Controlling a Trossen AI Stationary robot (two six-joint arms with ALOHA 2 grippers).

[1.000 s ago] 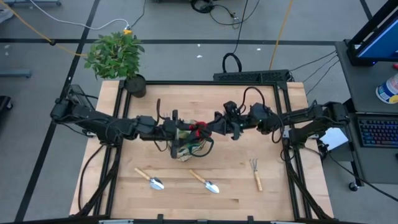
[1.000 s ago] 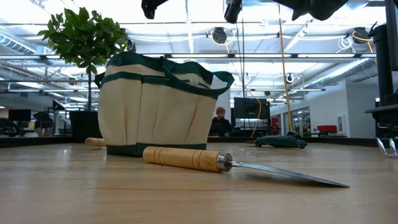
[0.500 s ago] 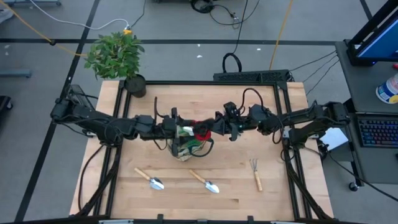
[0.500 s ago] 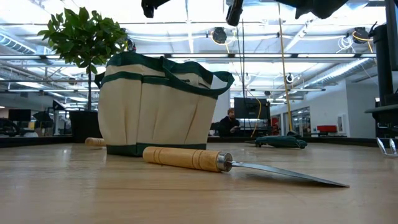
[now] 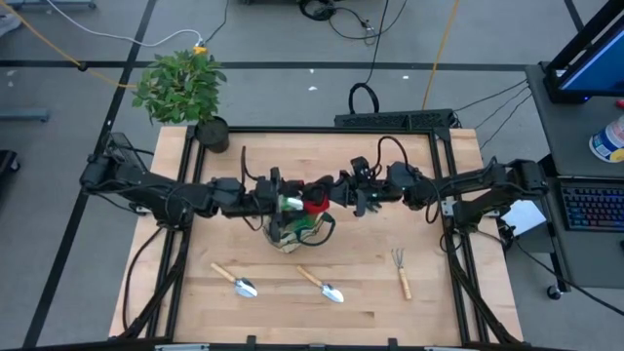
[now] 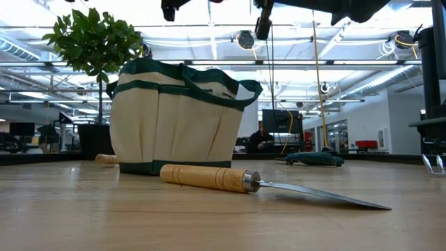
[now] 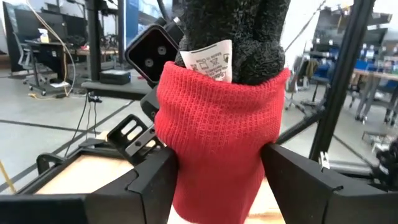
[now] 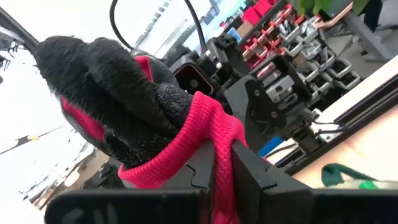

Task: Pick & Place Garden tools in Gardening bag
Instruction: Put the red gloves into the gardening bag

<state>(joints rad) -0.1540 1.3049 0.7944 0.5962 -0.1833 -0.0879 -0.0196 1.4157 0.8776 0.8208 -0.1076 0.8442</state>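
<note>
The right gripper (image 5: 330,202) is clamped on a red-and-black glove (image 5: 314,203), and hangs above the middle of the table (image 5: 429,302), just over the gardening bag (image 5: 295,230). In the right wrist view the red knitted cuff (image 8: 200,143) is pinched between the two dark fingers (image 8: 245,171), with the black fuzzy part of the glove bunched beyond them.

The left gripper (image 5: 283,203) meets it from the opposite side. In the left wrist view its two fingers (image 7: 152,180) stand on either side of the red cuff but are part open, so only the right gripper grips the glove; a white label (image 7: 208,60) shows where the cuff joins the black part.

The gardening bag stands upright directly under both grippers; in the low view it is a beige bag with dark green trim and loop handles (image 6: 230,85).

Nearer the front edge of the table lie the remaining tools, well apart from the bag: one trowel (image 5: 234,280) to the left, a second trowel (image 5: 321,285) near the centre, and a fork rake (image 5: 402,272) to the right. All three lie flat on the wood.

A potted plant (image 5: 185,90) stands at the table's far left corner.
</note>
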